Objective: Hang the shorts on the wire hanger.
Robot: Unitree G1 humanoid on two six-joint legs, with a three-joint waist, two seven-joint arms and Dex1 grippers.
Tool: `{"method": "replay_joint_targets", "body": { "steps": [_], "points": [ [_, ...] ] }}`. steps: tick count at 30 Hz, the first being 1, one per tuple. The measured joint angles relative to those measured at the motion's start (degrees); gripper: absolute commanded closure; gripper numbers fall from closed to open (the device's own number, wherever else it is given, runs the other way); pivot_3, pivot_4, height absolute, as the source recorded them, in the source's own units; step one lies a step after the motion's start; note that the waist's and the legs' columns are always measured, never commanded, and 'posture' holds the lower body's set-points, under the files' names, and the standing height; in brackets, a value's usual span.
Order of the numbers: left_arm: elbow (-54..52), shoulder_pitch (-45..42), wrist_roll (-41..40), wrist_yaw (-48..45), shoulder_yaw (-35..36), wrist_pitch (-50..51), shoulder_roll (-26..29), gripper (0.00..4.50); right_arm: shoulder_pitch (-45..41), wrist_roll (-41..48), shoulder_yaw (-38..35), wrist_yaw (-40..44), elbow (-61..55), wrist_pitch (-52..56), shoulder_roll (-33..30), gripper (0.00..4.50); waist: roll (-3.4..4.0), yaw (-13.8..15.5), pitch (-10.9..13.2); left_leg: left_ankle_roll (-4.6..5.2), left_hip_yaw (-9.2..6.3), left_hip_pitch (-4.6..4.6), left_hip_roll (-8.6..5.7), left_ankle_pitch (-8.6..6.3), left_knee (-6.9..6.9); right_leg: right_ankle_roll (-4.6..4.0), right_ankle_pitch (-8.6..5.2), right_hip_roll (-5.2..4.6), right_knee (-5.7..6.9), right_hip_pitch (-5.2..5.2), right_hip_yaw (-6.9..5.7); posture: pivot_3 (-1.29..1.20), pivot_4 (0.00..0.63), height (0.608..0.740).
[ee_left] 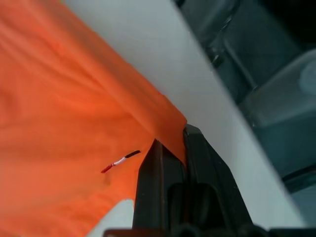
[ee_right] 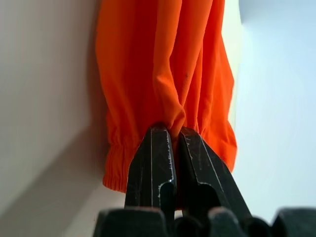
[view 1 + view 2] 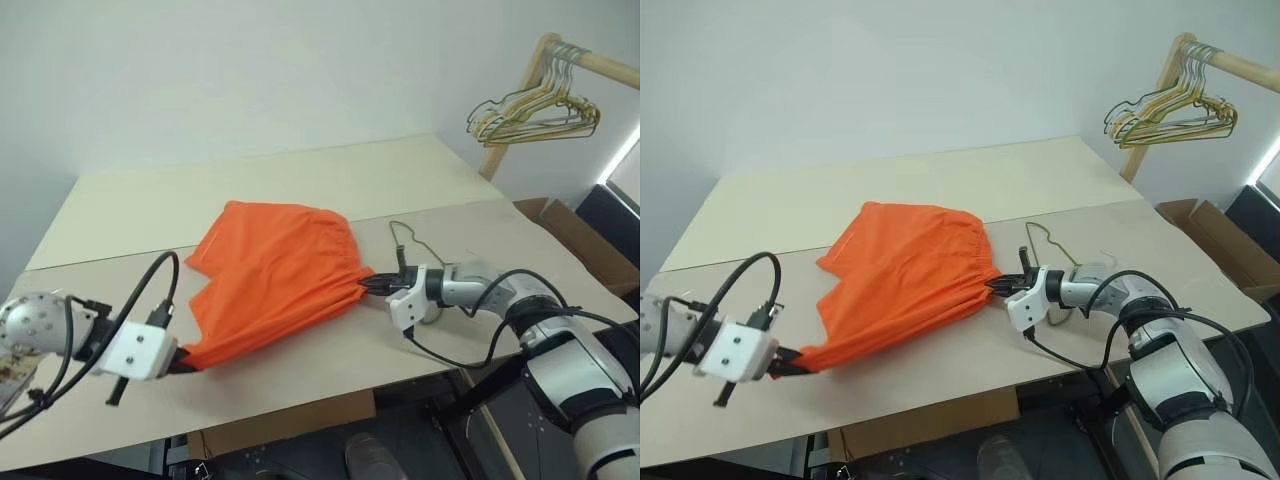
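Orange fabric lies spread across the middle of the pale bench (image 3: 120,205): the shorts (image 3: 275,275), gathered waistband toward our right, one hem corner drawn toward our left.

From the head views we see both arms low over the bench. The left gripper (image 3: 183,362) is at the near left corner of the shorts; the right gripper (image 3: 372,285) is at the waistband's near end. The cloth runs stretched between the two.

The wire hanger (image 3: 408,243) lies flat on the bench just beyond the right gripper, its hook pointing to our right, part of its triangle hidden behind the wrist. It is beside the shorts, not in them. On the far right a wooden rail (image 3: 590,62) carries a bunch of hangers (image 3: 535,115), well apart from the bench work.

The left wrist view adds what the head views cannot: the two black fingers (image 1: 155,182) pressed together with a fold of orange hem pinched between them, bench edge running alongside, and a small red-and-white thread (image 1: 120,161) lying on the cloth.

The right wrist view shows the other pair of fingers (image 2: 153,168), closed tight on a bunched pleat of the waistband; the elastic edge hangs to one side over the bench surface.

Both sets of jaws: pressed shut, each pinching shorts fabric.
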Motion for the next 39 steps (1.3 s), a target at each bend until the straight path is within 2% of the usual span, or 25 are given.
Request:
{"method": "replay_joint_targets", "body": {
  "steps": [3, 6, 11, 13, 16, 18, 19, 24, 25, 27, 28, 31, 33, 36, 39],
  "points": [
    [-7.2, 7.4, 0.4, 1.2, 5.1, 3.6, -1.3, 4.47, 0.6, -2.0, 0.9, -2.3, -0.2, -1.0, -0.3, 4.50, 0.02, 0.4, 0.0, -0.01, 0.01, 0.01, 0.00, -0.01, -0.02, -0.18, -0.04, 0.01, -0.24, 0.08, -0.01, -0.20, 0.000, 0.740],
    [-11.4, 11.7, 3.1, 3.2, 6.9, 5.1, -3.3, 4.47, 1.4, -2.8, 1.7, -3.4, -1.4, -4.0, -2.9, 4.50, 0.06, 1.4, 0.0, -0.05, 0.01, 0.19, -0.01, -0.05, -0.04, -0.21, -0.05, 0.04, -0.30, 0.09, -0.02, -0.19, 0.000, 0.740],
    [-13.3, 11.4, 7.8, 5.1, 6.6, 5.8, -3.9, 4.47, 4.4, -1.2, 2.0, -1.6, -3.4, -7.8, -6.6, 4.50, 0.06, 2.5, 0.0, -0.06, 0.02, 0.22, -0.01, -0.06, -0.04, -0.34, -0.07, 0.06, -0.33, 0.33, -0.04, -0.20, 0.000, 0.740],
    [-13.6, 10.5, 8.9, 5.5, 5.8, 6.4, -4.2, 4.50, 5.2, 0.8, 2.0, 0.9, -3.7, -8.9, -7.7, 3.81, 0.06, 2.7, 0.0, -0.06, 0.03, 0.25, 0.00, -0.06, -0.04, -0.37, -0.08, 0.06, -0.35, 0.43, -0.04, -0.21, 0.000, 0.740],
    [-12.8, 10.3, 9.5, 4.4, 5.0, 7.0, -4.2, 3.80, 6.7, 4.9, 2.0, 6.4, -3.4, -8.7, -11.0, 2.92, 0.07, 2.9, 0.0, -0.01, 0.03, 0.26, 0.00, -0.09, -0.04, -0.39, -0.09, 0.05, -0.42, 0.49, -0.06, -0.21, 0.000, 0.740],
    [-11.4, 10.6, 9.5, 2.9, 4.6, 6.5, -4.3, 3.08, 7.8, 8.0, 2.1, 10.6, -3.5, -8.5, -13.0, 2.14, 0.07, 3.0, 0.0, 0.01, 0.03, 0.33, 0.02, -0.11, -0.04, -0.42, -0.11, 0.06, -0.47, 0.56, -0.07, -0.22, 0.000, 0.740],
    [-11.0, 10.8, 9.4, 2.1, 4.7, 6.0, -4.2, 2.86, 8.2, 9.3, 2.1, 11.6, -3.9, -8.5, -13.1, 1.91, 0.07, 2.9, 0.0, 0.01, 0.03, 0.38, 0.06, -0.12, -0.04, -0.43, -0.11, 0.08, -0.48, 0.62, -0.09, -0.22, 0.000, 0.740],
    [-8.2, 15.6, 8.8, -3.8, 8.0, -0.1, -4.3, 1.18, 14.8, 21.9, 2.7, 19.9, -12.3, -6.3, -15.6, 0.17, 0.12, 2.8, 0.1, 0.01, 0.04, 0.70, 0.29, -0.33, -0.05, -0.64, -0.22, 0.16, -0.67, 1.07, -0.14, -0.19, 0.000, 0.740],
    [-8.0, 16.5, 8.3, -5.2, 9.7, -0.8, -4.4, 0.89, 16.6, 25.0, 2.5, 21.8, -15.4, -4.6, -17.1, 0.00, 0.11, 3.1, 0.1, 0.02, 0.03, 0.68, 0.30, -0.33, -0.05, -0.64, -0.22, 0.16, -0.70, 1.06, -0.16, -0.18, 0.000, 0.740],
    [-7.4, 18.7, 6.0, -7.9, 14.7, -1.6, -5.2, 0.19, 22.5, 33.0, 1.8, 25.2, -22.2, 1.0, -20.6, 0.00, 0.09, 3.8, 0.1, 0.07, 0.04, 0.63, 0.37, -0.37, -0.04, -0.64, -0.23, 0.12, -0.77, 1.07, -0.20, -0.17, 0.000, 0.740],
    [-6.9, 19.4, 4.4, -9.4, 17.4, -1.4, -5.8, 0.01, 26.2, 37.6, 0.4, 26.5, -26.2, 5.2, -22.4, 0.00, 0.10, 4.4, 0.1, 0.08, 0.04, 0.59, 0.37, -0.38, -0.02, -0.64, -0.23, 0.11, -0.77, 1.03, -0.18, -0.16, 0.000, 0.740],
    [-5.4, 18.7, -1.4, -11.3, 24.6, 3.1, -7.3, 0.01, 37.4, 53.7, -6.1, 28.8, -38.7, 23.2, -28.2, 0.00, 0.23, 6.5, 0.1, 0.09, 0.08, 0.61, 0.44, -0.39, 0.06, -0.64, -0.22, 0.07, -0.70, 1.05, -0.14, -0.15, 0.000, 0.740],
    [-4.5, 15.9, -5.1, -10.3, 26.6, 7.6, -7.6, 0.01, 41.5, 61.8, -11.4, 28.7, -44.8, 34.0, -30.5, 0.00, 0.30, 7.5, 0.1, 0.08, 0.08, 0.68, 0.57, -0.40, 0.09, -0.64, -0.22, 0.16, -0.68, 1.08, -0.16, -0.15, 0.000, 0.740],
    [-4.7, 7.9, -13.0, -4.5, 26.0, 18.0, -8.8, 0.01, 45.7, 70.5, -20.3, 25.6, -53.2, 51.0, -31.8, 0.00, 0.33, 9.3, 0.1, -0.01, 0.07, 0.74, 0.88, -0.45, 0.11, -0.70, -0.18, 0.46, -0.72, 0.98, -0.23, -0.16, 0.000, 0.740],
    [-5.7, -6.9, -22.2, 7.6, 20.0, 29.1, -13.2, 0.01, 45.1, 74.0, -24.3, 19.2, -59.1, 72.0, -32.0, 0.00, 0.36, 11.2, 0.1, -0.03, 0.03, 0.65, 0.92, -0.46, 0.22, -0.80, -0.11, 0.49, -0.66, 0.88, -0.30, -0.20, 0.000, 0.740]
  ]
}}
